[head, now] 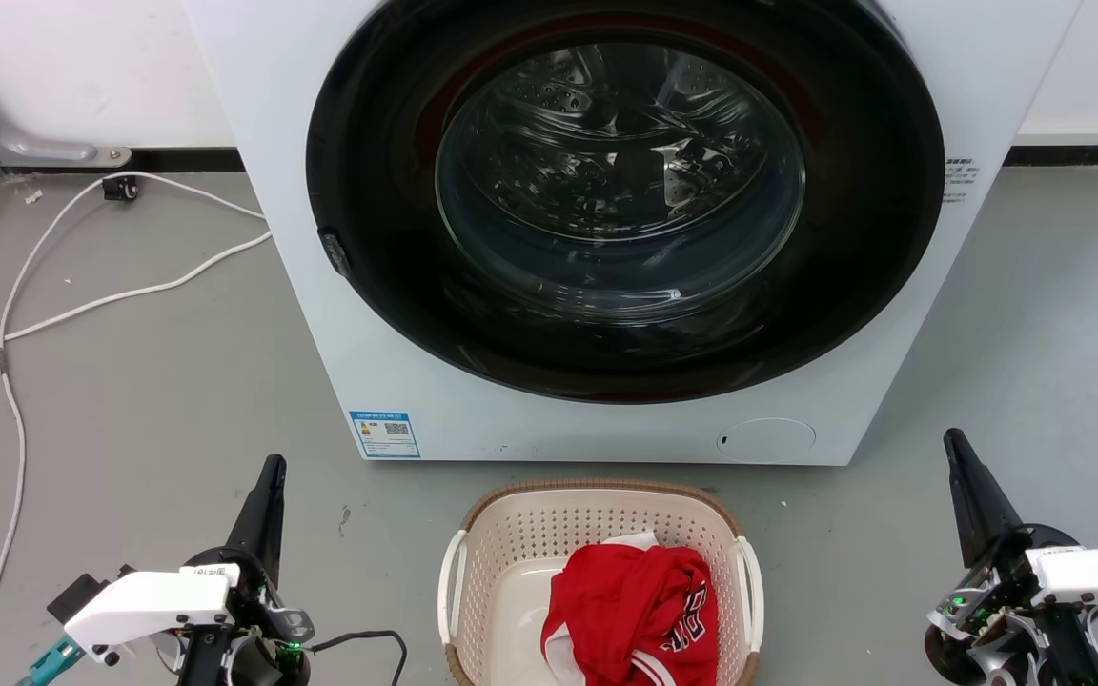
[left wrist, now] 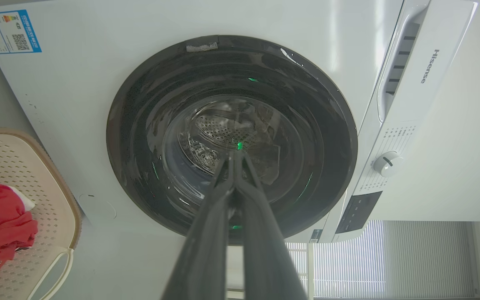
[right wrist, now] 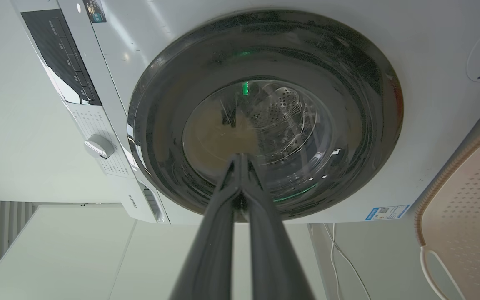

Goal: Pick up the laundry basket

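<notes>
Cream perforated laundry basket [head: 549, 529], brown woven rim; left end effector [head: 273, 465], right end effector [head: 952, 438] clenched

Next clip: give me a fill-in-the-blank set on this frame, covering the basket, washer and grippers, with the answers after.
1. The laundry basket holds a ___ garment.
2. It stands on the floor in front of the washer, whose round door is ___.
3. The left gripper and the right gripper are both ___.
Answers: red; closed; shut.
</notes>
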Controlling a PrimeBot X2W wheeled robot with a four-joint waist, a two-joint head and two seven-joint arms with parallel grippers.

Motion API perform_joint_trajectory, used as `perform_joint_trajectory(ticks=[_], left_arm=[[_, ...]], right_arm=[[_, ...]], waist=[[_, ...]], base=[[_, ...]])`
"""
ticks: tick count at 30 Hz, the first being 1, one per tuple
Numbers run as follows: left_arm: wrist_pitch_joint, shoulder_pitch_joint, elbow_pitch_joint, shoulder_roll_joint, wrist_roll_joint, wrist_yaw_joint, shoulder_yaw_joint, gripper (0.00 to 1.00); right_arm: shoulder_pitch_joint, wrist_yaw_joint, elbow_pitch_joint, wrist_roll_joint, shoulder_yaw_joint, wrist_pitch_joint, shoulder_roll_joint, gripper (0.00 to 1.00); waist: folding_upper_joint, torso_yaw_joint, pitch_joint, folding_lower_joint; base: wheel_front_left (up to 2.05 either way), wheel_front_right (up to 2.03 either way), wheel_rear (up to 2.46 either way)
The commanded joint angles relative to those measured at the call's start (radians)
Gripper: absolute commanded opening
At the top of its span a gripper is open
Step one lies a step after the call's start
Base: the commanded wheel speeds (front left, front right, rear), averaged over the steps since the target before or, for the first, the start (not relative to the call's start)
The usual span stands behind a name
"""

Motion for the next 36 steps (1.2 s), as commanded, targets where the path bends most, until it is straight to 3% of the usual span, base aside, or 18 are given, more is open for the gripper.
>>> perform_joint_trajectory(ticks=[1,3,4,24,36], left_arm=[[0.002,-0.010,0.001,-0.001,0.006,-0.003,0.004,0.00],[0.002,-0.010,0.001,-0.001,0.007,-0.003,0.004,0.00],[0.000,0.000,0.000,-0.001,0.000,0.000,0.000,1.00],[-0.074,0.057,-0.025,-0.007,0.085,0.001,-0.018,1.00],[-0.125,0.060,-0.099,-0.006,0.271,0.059,0.033,1.00]], right_arm=[[-0.011,0.000,0.001,0.004,0.000,0.001,-0.003,0.00],[-0.011,0.000,0.001,0.004,0.000,0.001,-0.003,0.00],[0.000,0.000,0.000,0.000,0.000,0.000,0.000,1.00],[0.055,0.000,-0.013,-0.051,0.008,-0.075,0.001,1.00],[0.039,0.000,-0.090,-0.318,-0.048,-0.127,0.001,1.00]], waist=[[0.0000,0.000,0.000,0.0000],[0.0000,0.000,0.000,0.0000],[0.0000,0.000,0.000,0.0000],[0.0000,0.001,0.001,0.0000],[0.0000,0.001,0.005,0.0000]], base=[[0.00,0.00,0.00],[0.00,0.00,0.00],[0.00,0.00,0.00],[0.00,0.00,0.00],[0.00,0.00,0.00]])
